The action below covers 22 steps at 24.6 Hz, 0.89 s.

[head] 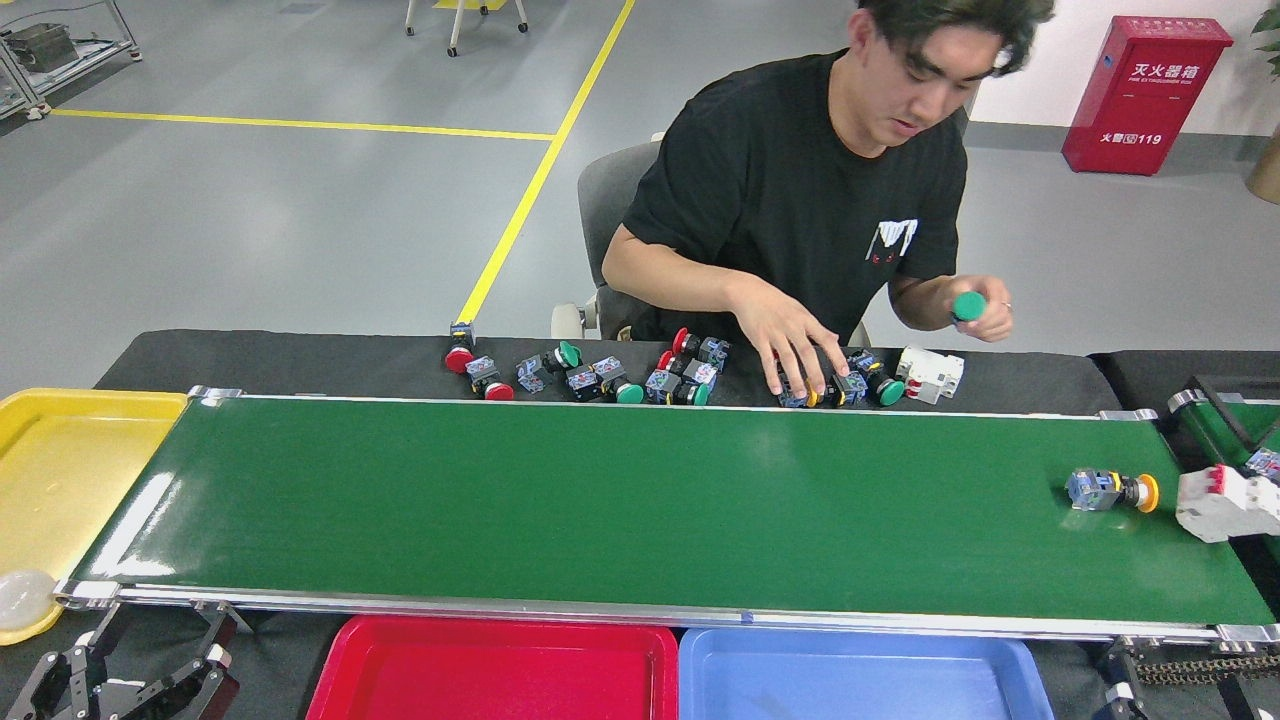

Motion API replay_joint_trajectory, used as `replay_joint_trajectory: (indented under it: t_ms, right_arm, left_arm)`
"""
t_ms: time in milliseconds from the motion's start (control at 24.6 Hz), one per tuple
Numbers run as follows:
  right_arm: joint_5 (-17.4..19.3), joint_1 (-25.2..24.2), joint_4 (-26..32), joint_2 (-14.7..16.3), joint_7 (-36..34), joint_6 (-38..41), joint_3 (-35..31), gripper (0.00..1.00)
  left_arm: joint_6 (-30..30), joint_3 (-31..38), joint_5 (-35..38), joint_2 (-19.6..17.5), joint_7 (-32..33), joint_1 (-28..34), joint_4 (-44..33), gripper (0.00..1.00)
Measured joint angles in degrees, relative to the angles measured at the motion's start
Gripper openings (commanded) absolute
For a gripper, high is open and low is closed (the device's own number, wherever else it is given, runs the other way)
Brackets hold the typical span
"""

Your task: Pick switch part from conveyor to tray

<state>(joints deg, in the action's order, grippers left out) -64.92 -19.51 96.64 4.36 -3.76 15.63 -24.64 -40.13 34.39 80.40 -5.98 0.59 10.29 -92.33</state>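
Nothing has been picked yet, as far as the view shows: the red tray [420,665] and the blue tray [800,670] just below the near rail of the conveyor [600,500] show only bare floors, and the yellow tray [60,470] off the belt's left end holds only a pale, roundish thing at its near corner. One switch part, a push-button switch with a yellow cap [1112,490], lies on its side on the belt near the conveyor's right end. Its long axis runs along the belt, with the cap pointing right towards the end roller and the blue-grey contact block pointing left. Just past that end a white circuit breaker [1225,500] sits at the junction with the shorter belt. So the whole grasp and transfer remains to be done. The left gripper [120,665] sits below the conveyor's near-left corner, fingers spread wide and empty, well apart from the switch. The right gripper is just in view below the conveyor's near-right corner. Beyond the far rail, a person's hand [795,345] rests among spare switches.
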Motion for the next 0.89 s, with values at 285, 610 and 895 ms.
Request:
replay_joint_trajectory:
  t_ms: [285,610,895]
  right_arm:
    - [0.0,0.0,0.0,0.4,1.0,-0.5,1.1,0.98]
    - [0.3,3.2,-0.1,3.5,1.9,-6.0,6.3,0.98]
    - [0.2,9.1,-5.0,6.5,5.5,-7.5,6.9,0.98]
  left_arm:
    - [0.0,0.1,0.0,-0.2,0.0,0.0,1.4,1.00]
    - [0.0,0.1,0.0,-0.2,0.0,-0.1,1.9,1.00]
    - [0.2,0.1,0.0,-0.2,0.0,-0.1,1.9,1.00]
